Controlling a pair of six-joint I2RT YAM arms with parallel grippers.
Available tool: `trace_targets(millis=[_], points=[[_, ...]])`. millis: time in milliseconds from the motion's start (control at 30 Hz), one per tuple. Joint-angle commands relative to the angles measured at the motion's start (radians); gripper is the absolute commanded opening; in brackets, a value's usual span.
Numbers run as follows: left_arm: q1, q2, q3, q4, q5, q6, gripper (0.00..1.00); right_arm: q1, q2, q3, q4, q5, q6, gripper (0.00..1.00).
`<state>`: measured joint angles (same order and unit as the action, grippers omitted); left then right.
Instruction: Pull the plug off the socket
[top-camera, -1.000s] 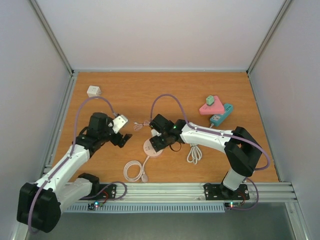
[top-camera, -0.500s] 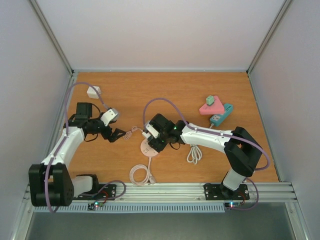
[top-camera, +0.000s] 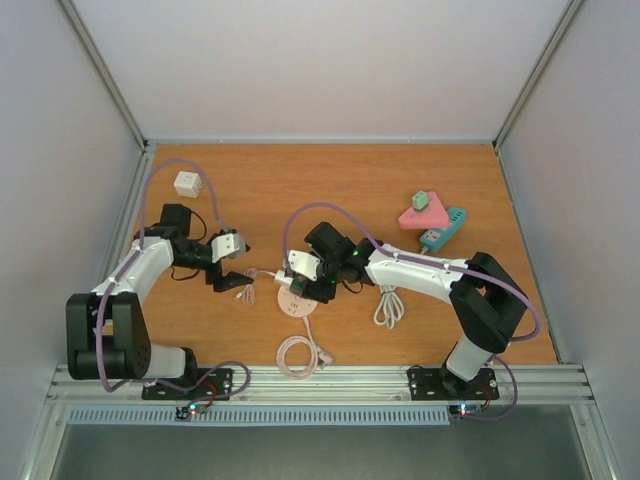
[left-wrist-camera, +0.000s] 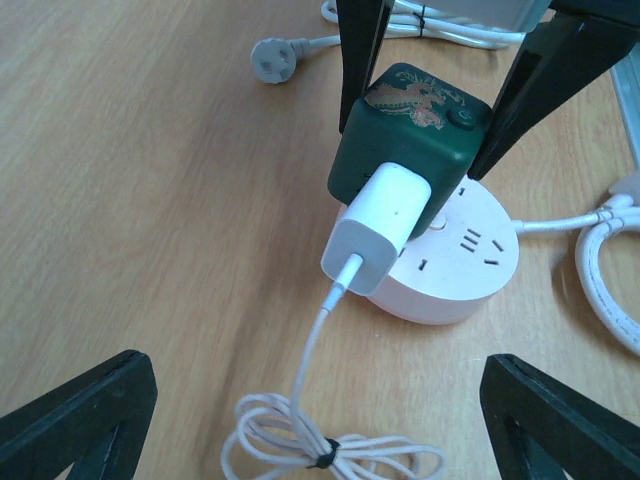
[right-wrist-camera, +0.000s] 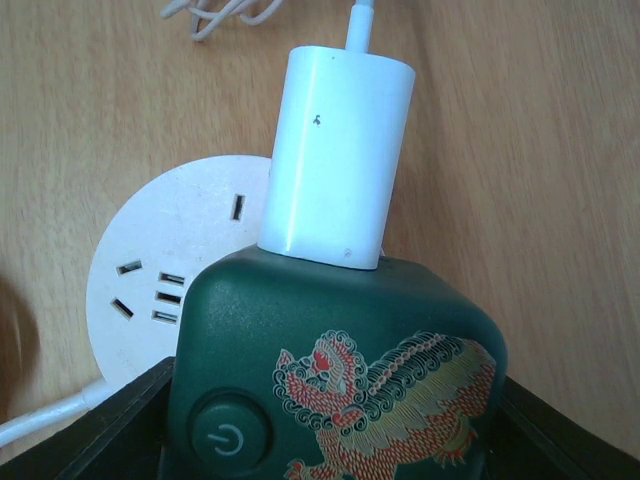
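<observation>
A white plug (left-wrist-camera: 380, 225) (right-wrist-camera: 335, 150) (top-camera: 272, 279) sits in the side of a dark green cube socket (left-wrist-camera: 415, 140) (right-wrist-camera: 340, 340) (top-camera: 288, 285). My right gripper (right-wrist-camera: 335, 440) (top-camera: 297, 278) is shut on the cube, one black finger on each flank. The cube stands tilted over a round white power strip (left-wrist-camera: 460, 260) (top-camera: 302, 305). The plug's thin cable drops to a tied bundle (left-wrist-camera: 330, 455) on the table. My left gripper (left-wrist-camera: 320, 430) (top-camera: 240, 285) is open and faces the plug a short way off. Only the bundle lies between its fingers.
A white cube (top-camera: 187, 183) lies at the back left. A pink triangular strip (top-camera: 422, 215) and a teal strip (top-camera: 447, 228) lie at the back right. A white cable coil (top-camera: 388, 306) rests under my right arm. The round strip's coiled cord (top-camera: 298, 353) lies near the front rail.
My left gripper has swung right and now points at the plug, its fingers slightly narrower. The right gripper has carried the green cube leftward. The round strip has barely moved, but its cord has shifted right.
</observation>
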<state>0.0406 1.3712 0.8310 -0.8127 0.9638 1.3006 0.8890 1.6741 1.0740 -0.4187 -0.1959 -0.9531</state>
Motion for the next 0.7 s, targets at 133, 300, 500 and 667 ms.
trace_targets(millis=[133, 300, 500, 667], points=[[0.000, 0.021, -0.044, 0.099, 0.053, 0.092, 0.90, -0.067, 0.096, 0.099, -0.164, -0.003, -0.295, 0.56], [-0.006, 0.015, -0.084, 0.191, 0.057, 0.037, 0.89, -0.072, 0.154, 0.163, -0.231, -0.008, -0.390, 0.56], [-0.033, 0.021, -0.119, 0.290, 0.042, -0.017, 0.86, -0.071, 0.179, 0.231, -0.263, -0.025, -0.417, 0.63], [-0.081, 0.031, -0.131, 0.339, 0.034, -0.036, 0.83, -0.072, 0.177, 0.223, -0.247, -0.029, -0.395, 0.82]])
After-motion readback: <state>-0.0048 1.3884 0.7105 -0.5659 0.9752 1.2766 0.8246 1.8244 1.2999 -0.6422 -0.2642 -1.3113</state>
